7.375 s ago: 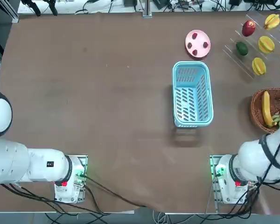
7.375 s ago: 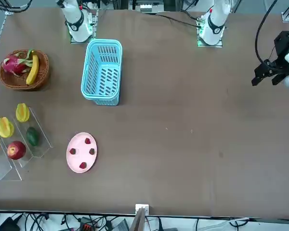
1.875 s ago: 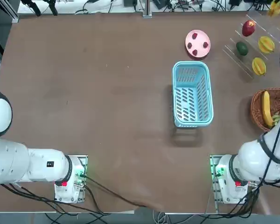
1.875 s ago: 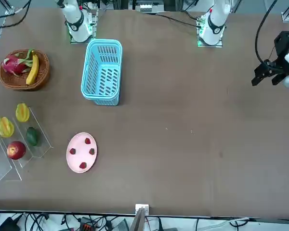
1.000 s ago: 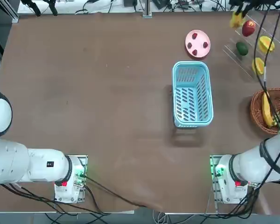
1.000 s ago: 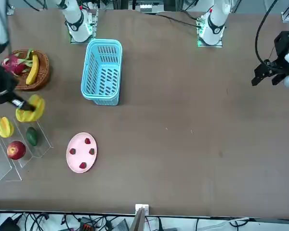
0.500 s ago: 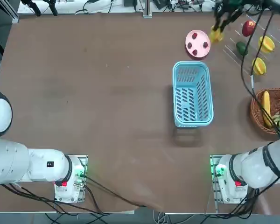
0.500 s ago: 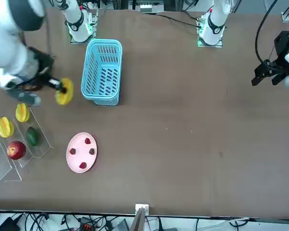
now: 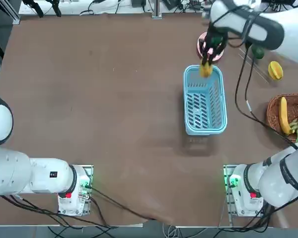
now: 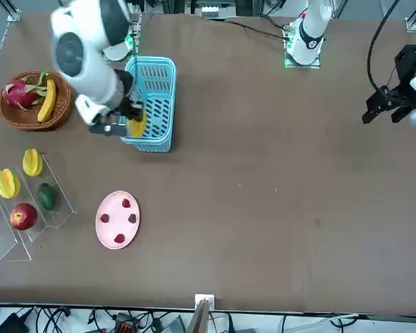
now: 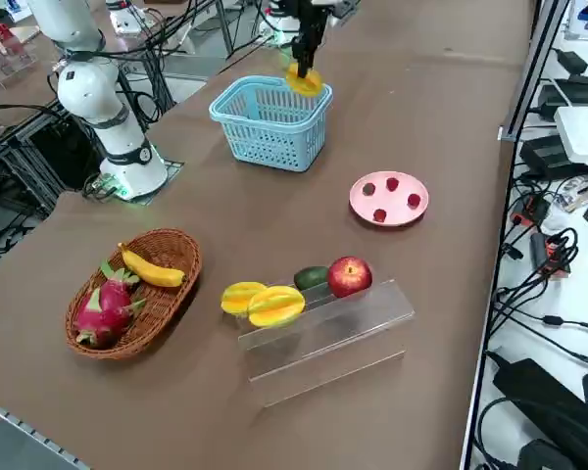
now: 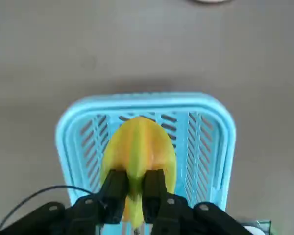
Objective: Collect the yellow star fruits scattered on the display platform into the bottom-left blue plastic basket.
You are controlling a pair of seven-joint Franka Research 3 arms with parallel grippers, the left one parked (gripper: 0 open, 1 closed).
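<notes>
Carried from the display platform [image 11: 323, 333], star fruit [image 12: 139, 147] in right end effector [image 12: 134, 193] hangs over blue basket [image 9: 219, 99].

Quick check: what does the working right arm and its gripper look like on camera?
The right arm is glossy white with rounded, bulbous links and dark joint bands. A black cable loops alongside it. Its base shows green lights and a red mark. The right gripper is black, with slim black jaws.

The right gripper [image 12: 134, 188] has its two black fingers [image 12: 113, 191] pinched on the lower end of a yellow star fruit [image 12: 139, 152], ridges running lengthwise. The fruit hangs over the open blue plastic basket [image 12: 218, 128], whose slotted walls and rounded rim frame it. Brown table [image 12: 44, 54] surrounds the basket.
</notes>
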